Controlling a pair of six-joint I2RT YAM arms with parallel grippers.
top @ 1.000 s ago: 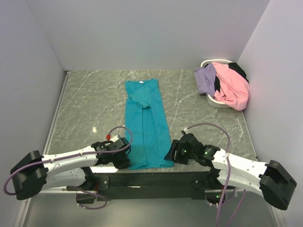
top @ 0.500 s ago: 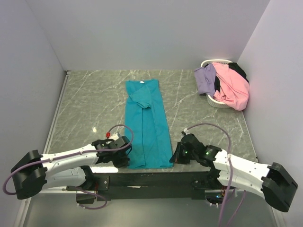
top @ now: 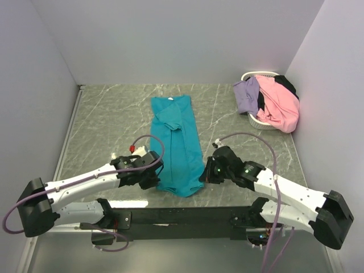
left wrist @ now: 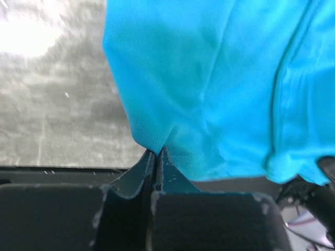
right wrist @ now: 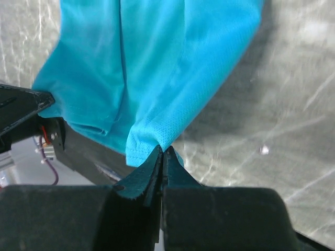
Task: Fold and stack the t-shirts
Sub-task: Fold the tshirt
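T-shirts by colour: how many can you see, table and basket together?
Teal t-shirt: 1, on the table
Pink t-shirt: 1, in the basket
Lavender t-shirt: 1, over the basket rim
Black t-shirt: 1, in the basket
Total: 4

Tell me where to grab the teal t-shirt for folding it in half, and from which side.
Grip the teal t-shirt at its two near hem corners, coming from the near side. It lies as a long, narrow strip running away from the robot, so lifting the hem folds it toward the collar. The left claw and right claw pinch those corners.
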